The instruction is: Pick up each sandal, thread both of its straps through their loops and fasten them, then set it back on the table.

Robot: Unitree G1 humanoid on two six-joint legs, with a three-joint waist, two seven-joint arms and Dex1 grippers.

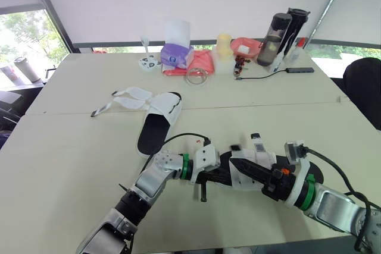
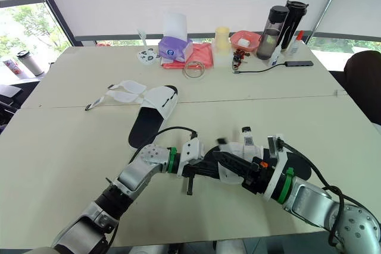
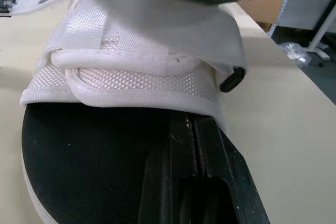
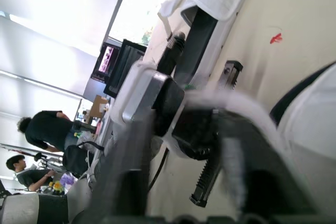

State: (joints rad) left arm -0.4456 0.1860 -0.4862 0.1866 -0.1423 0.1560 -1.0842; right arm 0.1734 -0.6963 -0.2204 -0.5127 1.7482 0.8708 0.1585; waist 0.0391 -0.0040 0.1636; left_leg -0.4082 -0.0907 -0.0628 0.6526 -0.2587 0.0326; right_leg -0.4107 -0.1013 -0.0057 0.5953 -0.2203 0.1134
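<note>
Two sandals lie on the bench (image 1: 71,165): the far one (image 1: 156,124) sits left of centre with its white straps (image 1: 128,96) spread loose to its left, and the near one (image 3: 136,82) lies at the front edge between both arms. At that near sandal the left pincer (image 3: 194,124) rests narrow, its black fingers (image 3: 173,156) pressed together over the dark footbed just short of the white upper. From the other side the right pincer (image 1: 250,171) reaches in over the white upper, and it is partly open.
</note>
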